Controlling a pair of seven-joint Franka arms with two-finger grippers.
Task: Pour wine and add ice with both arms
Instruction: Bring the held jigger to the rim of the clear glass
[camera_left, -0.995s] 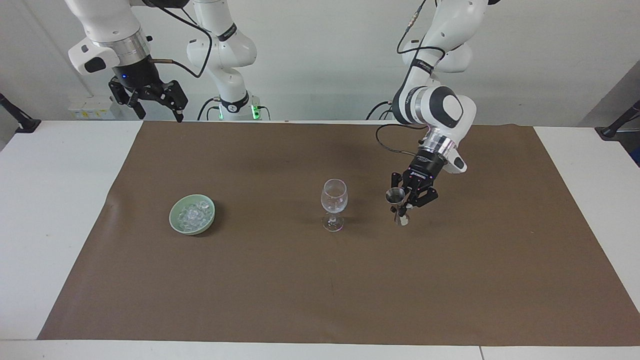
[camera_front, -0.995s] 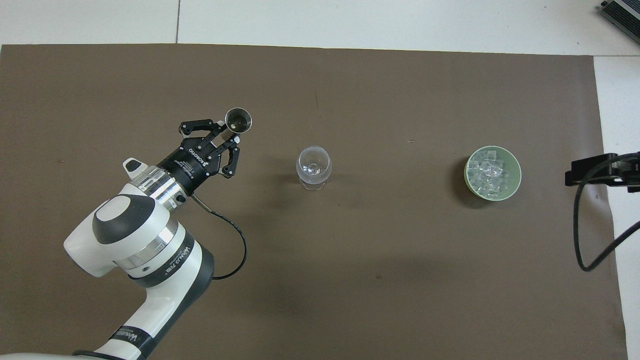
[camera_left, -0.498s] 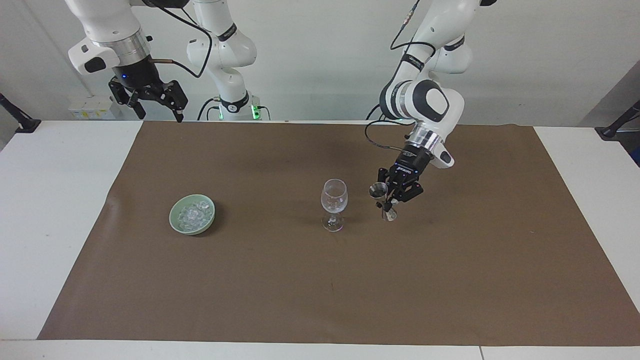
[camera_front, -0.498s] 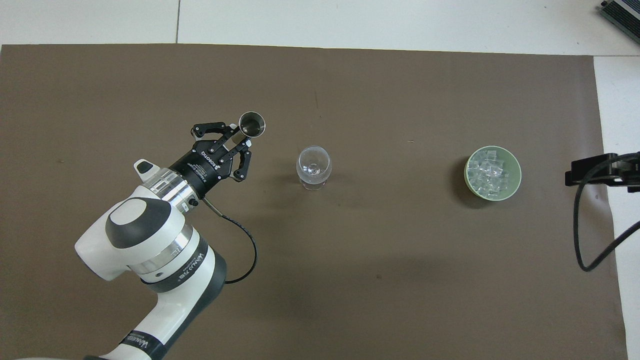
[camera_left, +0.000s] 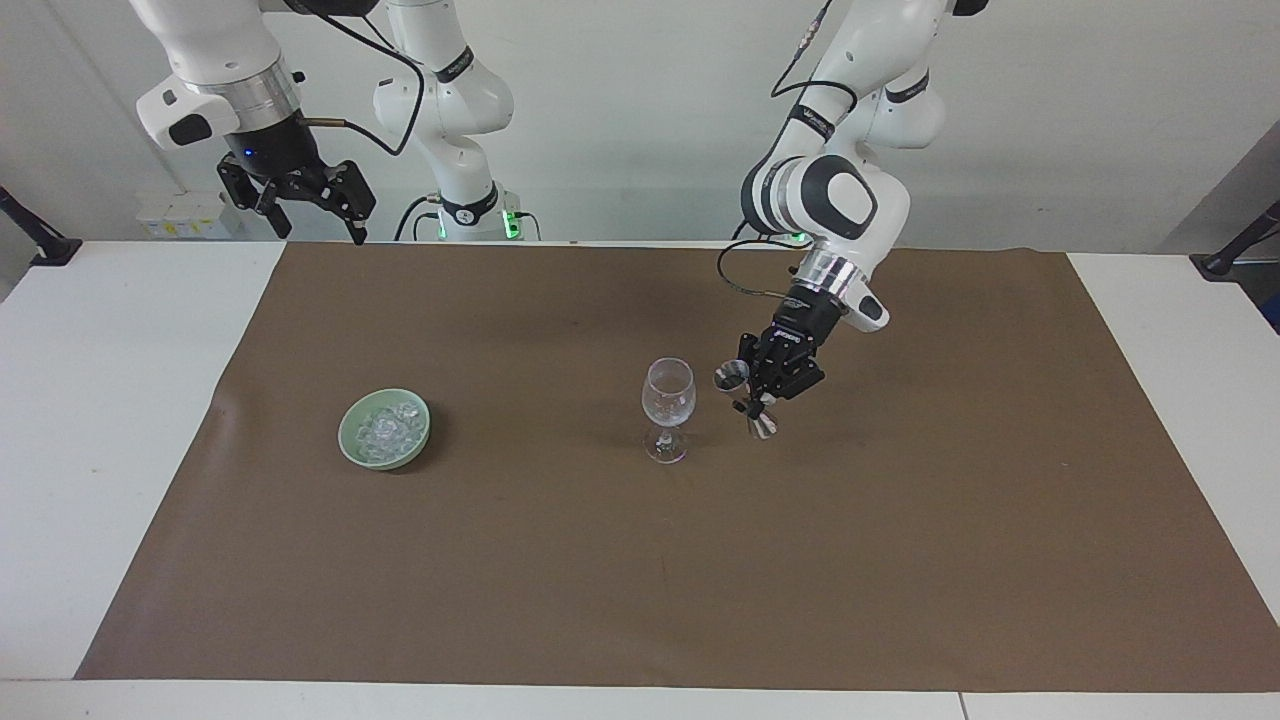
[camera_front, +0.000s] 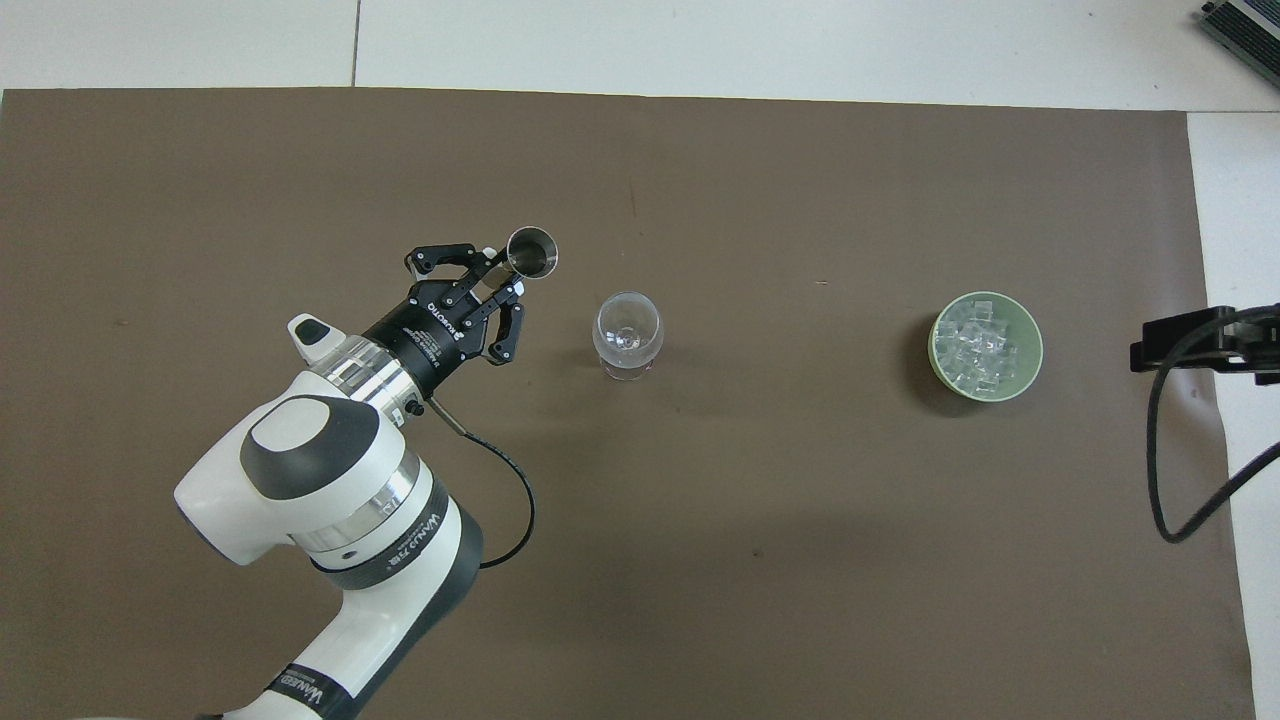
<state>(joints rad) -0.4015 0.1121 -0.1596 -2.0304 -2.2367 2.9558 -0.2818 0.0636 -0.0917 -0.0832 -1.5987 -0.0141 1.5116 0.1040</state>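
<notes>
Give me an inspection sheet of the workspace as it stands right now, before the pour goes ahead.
Surface: white table under a brown mat; no spills seen.
Job's things: wine glass upright mid-mat, looks empty; green bowl holding ice, toward the right arm's end; metal jigger held upright in the air beside the glass.
Clutter: nothing seen.
Grippers: left gripper shut on the jigger's waist, over the mat beside the glass; right gripper open, raised over the mat's right edge, waiting.
Cables: black cable loops off the left wrist above the mat, clear of the glass.
Surroundings: white wall, black mounts at the table's corners.
</notes>
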